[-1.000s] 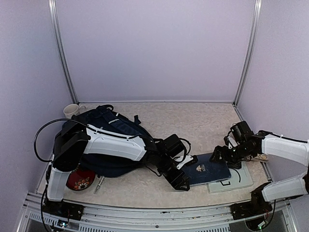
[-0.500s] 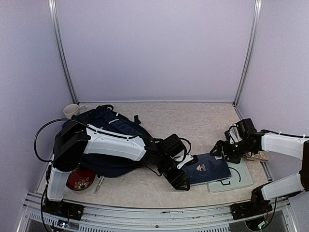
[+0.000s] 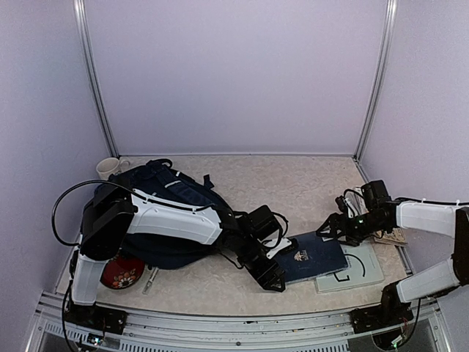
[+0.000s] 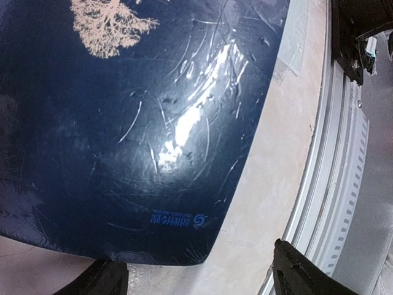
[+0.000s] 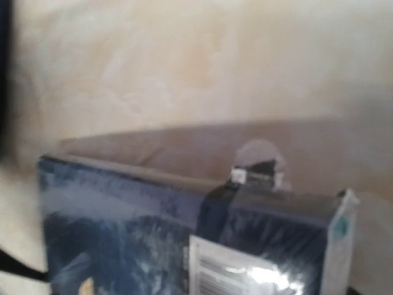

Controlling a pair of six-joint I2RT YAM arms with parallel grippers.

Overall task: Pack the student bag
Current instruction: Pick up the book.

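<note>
The student bag, navy with white trim, lies on its side at the left of the table. My left arm reaches across it to a dark blue book with a pale tree emblem. My left gripper stands open, its fingertips straddling the book's near corner without touching it. My right gripper is at the book's far right edge. The blurred right wrist view shows the book's spine and a barcode label close up, with no fingers in sight.
The book rests partly on a pale flat board. A red bowl and a pen-like stick lie near the left arm's base. A white mug stands at the back left. A small wooden item sits by the right wall.
My right gripper has shifted a little toward the book's far edge and turned. The left arm and the bag have not moved.
</note>
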